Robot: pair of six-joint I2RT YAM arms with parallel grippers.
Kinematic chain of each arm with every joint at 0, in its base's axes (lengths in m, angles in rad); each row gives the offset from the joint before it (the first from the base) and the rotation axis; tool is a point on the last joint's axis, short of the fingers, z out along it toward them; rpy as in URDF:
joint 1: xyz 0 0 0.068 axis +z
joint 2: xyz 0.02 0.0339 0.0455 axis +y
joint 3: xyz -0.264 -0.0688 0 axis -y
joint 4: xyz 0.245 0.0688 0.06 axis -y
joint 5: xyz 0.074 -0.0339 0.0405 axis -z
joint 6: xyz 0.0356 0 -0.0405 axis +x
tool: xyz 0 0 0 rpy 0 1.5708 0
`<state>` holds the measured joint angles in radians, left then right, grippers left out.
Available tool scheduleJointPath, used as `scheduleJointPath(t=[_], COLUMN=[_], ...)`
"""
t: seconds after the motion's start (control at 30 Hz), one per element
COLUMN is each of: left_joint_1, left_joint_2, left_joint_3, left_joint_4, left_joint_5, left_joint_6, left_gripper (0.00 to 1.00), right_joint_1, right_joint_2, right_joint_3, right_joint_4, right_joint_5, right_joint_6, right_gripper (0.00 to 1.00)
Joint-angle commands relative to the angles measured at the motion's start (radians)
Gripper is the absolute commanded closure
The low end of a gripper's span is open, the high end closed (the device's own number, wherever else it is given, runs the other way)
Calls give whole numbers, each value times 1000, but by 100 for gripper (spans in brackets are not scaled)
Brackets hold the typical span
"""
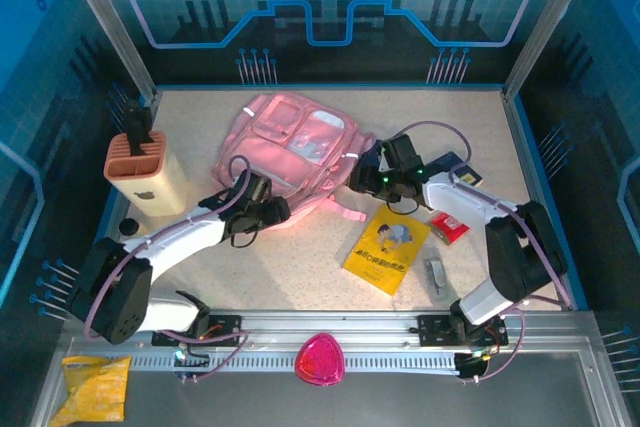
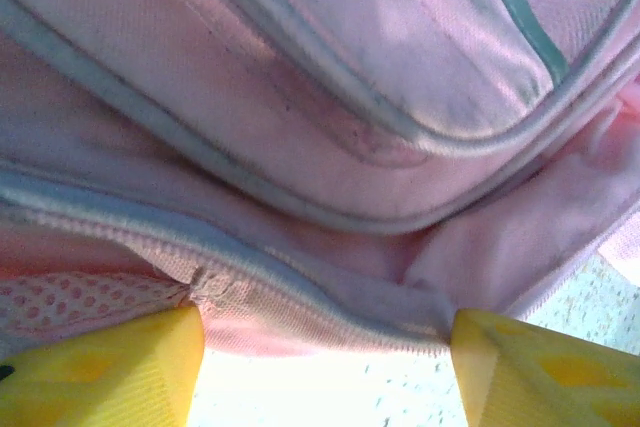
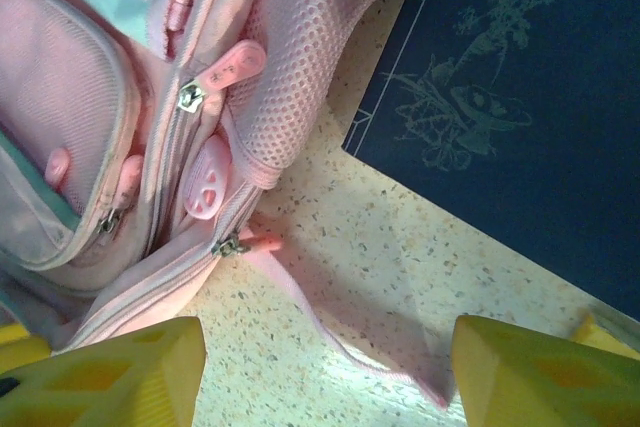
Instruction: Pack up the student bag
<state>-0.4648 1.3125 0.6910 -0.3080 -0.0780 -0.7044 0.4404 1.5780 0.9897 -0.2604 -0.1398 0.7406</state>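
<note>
Left fingers (image 2: 100, 367) apart at student bag (image 2: 300, 147); right fingers (image 3: 100, 372) apart, wrist view adding zipper pulls (image 3: 237, 64).

There are two grippers, the left gripper (image 1: 282, 211) and the right gripper (image 1: 375, 169), each with two yellow fingers (image 3: 110, 377), and one student bag (image 1: 295, 142) lies just ahead of both pairs. Near the right gripper's fingers are three books, two dark blue ones and one yellow booklet (image 1: 387, 250) behind them, plus one small red box (image 1: 449, 228) and one small grey item (image 1: 436, 274) farther back. Well away from the left gripper's fingers stand one peach holder (image 1: 150, 175) and one small black round thing (image 1: 128, 225), while far behind all four fingers lie one magenta rounded-triangle object (image 1: 319, 358) and one yellow packet (image 1: 95, 387).
</note>
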Motion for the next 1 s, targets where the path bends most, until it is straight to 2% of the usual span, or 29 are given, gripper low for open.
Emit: scheduleJointPath(t=[0.0, 0.1, 0.23, 0.4, 0.53, 0.7, 0.97], left_joint_1=[-1, -45, -142, -251, -279, -281, -245], left_joint_2=[-79, -129, -138, -67, 40, 110, 152], left_joint_3=[12, 13, 39, 66, 80, 77, 54], left_joint_4=[-81, -72, -54, 35, 113, 170, 162], left_joint_5=[49, 69, 53, 53, 88, 86, 46], left_joint_6=[37, -5, -56, -107, -125, -130, -115], left_gripper=[32, 32, 32, 33, 33, 34, 37], right_joint_1=[1, -1, -22, -26, -26, -24, -22], right_joint_2=[57, 107, 190, 282, 354, 427, 440], right_joint_3=[69, 117, 164, 226, 264, 319, 336], right_joint_4=[28, 30, 64, 79, 103, 121, 153], right_joint_5=[-23, 2, -46, -60, -72, -94, -96], right_joint_6=[59, 71, 115, 129, 140, 139, 134], right_gripper=[33, 32, 31, 32, 36, 50, 83])
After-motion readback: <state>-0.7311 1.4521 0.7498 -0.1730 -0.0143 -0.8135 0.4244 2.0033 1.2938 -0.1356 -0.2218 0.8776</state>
